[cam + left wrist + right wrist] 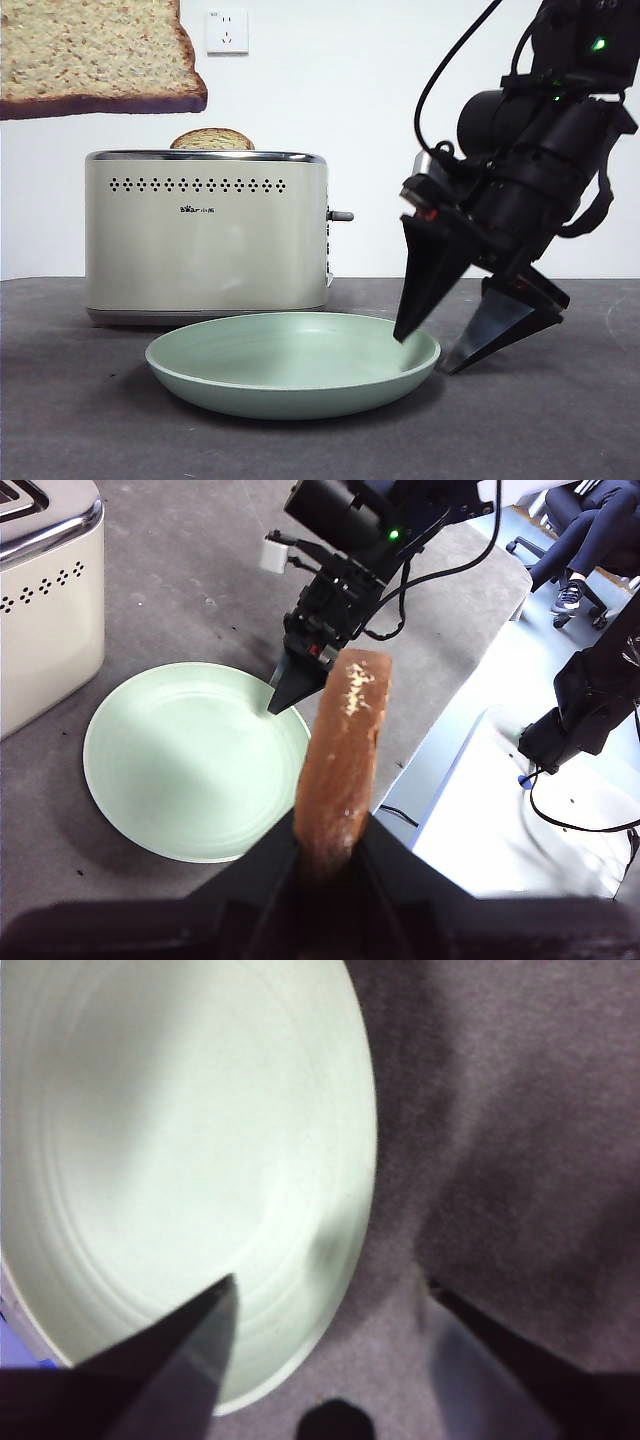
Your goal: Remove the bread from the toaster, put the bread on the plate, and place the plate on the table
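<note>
You've got the bread [343, 745], light, stiff and crumbly, pinched edge-on in the left gripper [330, 855] high above the plate [200, 380], right gripper [470, 335] open astride its rim on the desk [80, 430], toaster [205, 235] logo too small to read.

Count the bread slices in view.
2. One bread slice is held up in the left gripper, above the toaster; a second slice pokes from the toaster slot. No others show.
</note>
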You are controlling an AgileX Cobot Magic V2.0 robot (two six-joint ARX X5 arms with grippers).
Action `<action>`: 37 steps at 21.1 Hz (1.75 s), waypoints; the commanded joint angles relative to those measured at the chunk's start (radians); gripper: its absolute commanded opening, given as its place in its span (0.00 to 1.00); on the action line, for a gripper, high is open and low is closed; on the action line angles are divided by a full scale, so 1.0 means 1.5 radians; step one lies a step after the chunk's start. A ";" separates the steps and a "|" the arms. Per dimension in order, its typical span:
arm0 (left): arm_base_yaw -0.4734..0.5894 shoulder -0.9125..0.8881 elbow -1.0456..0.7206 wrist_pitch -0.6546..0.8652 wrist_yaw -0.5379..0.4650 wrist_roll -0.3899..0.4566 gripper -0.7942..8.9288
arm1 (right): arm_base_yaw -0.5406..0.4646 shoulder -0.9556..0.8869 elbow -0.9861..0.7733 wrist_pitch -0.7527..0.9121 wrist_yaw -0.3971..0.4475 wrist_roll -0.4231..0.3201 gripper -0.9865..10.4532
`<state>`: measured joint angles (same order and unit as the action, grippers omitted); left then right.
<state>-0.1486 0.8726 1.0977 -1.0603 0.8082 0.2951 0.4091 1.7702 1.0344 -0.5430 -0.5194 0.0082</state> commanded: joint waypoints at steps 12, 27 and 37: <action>-0.002 -0.002 -0.005 0.021 0.049 -0.013 0.07 | 0.008 0.013 0.001 0.031 0.049 0.014 0.07; -0.119 0.100 -0.005 0.231 0.077 -0.197 0.07 | 0.045 -0.220 0.001 -0.014 0.051 0.066 0.07; -0.225 0.301 -0.005 0.300 -0.081 -0.215 0.07 | 0.071 -0.314 0.001 -0.054 0.054 0.084 0.07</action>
<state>-0.4812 1.3155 1.0977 -0.6117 0.6968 -0.0284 0.5114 1.3083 1.0378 -0.6380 -0.4255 0.1192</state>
